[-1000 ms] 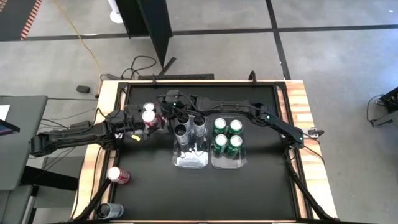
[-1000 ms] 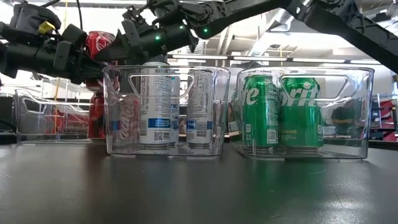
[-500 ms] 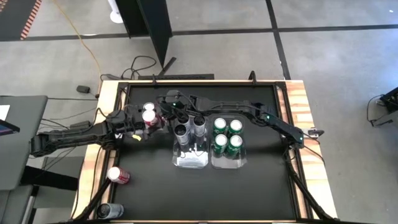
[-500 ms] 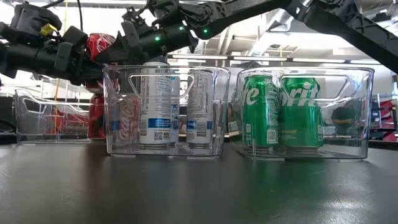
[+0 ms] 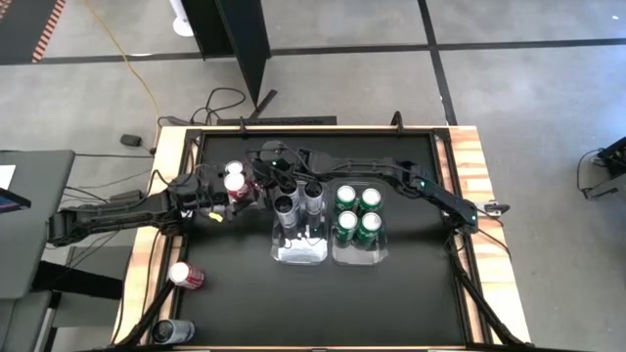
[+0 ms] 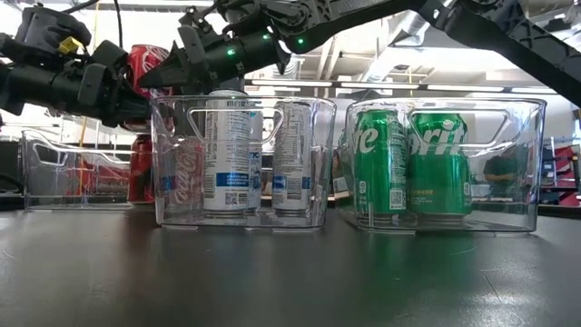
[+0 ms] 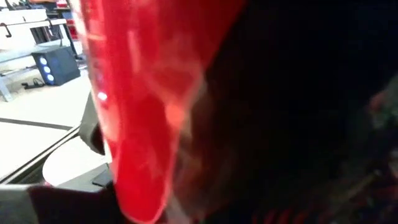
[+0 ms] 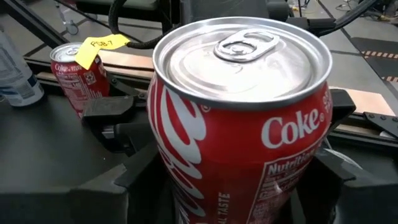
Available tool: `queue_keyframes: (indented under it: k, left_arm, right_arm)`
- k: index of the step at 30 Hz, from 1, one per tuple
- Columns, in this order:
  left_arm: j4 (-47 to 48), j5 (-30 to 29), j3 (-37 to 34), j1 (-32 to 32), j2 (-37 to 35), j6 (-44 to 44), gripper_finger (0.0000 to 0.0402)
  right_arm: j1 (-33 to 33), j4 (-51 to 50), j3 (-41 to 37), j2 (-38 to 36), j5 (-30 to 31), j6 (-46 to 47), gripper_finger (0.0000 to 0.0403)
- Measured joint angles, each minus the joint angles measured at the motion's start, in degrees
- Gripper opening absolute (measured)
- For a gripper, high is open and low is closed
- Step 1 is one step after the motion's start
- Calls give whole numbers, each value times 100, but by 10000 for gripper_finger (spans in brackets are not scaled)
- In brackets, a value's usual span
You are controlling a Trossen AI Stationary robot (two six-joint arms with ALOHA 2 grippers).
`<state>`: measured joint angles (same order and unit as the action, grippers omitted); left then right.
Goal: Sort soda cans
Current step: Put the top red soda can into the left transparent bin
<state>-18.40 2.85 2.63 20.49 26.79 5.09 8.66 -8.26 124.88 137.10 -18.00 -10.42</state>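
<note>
Red cans (image 8: 239, 118), white script lettering, silvery tops; green cans (image 6: 413, 163), white lettering with yellow accents, silvery tops seen from above; silver-grey cans (image 6: 227, 150), white label panels with blue and black print; bins (image 6: 243, 218), clear and colourless; table (image 5: 411, 293), black surface with a light wood-grain border; arms (image 5: 117, 213), black, one with small green lights, one with a yellow tag (image 8: 102, 45) bearing dark handwriting; floor (image 5: 528, 88), grey with dark lines.
</note>
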Motion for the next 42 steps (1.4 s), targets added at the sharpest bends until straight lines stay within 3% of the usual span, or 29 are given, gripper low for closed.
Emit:
queue_keyframes:
  k: [10, 19, 26, 42]
  left_arm:
    - [801, -472, 1, -2, -388, -88, 319]
    - [2821, -649, 636, -4, -1337, -177, 320]
    - [2981, -1012, 609, -7, -1513, -342, 321]
    - [3233, -1108, 562, -4, -1487, -889, 321]
  right_arm:
    - [107, -113, 0, 0, 78, 31, 286]
    - [144, -33, 11, 0, 74, 77, 286]
    - [196, -96, 13, -7, 122, 96, 286]
    - [187, 71, -4, 11, 122, 116, 286]
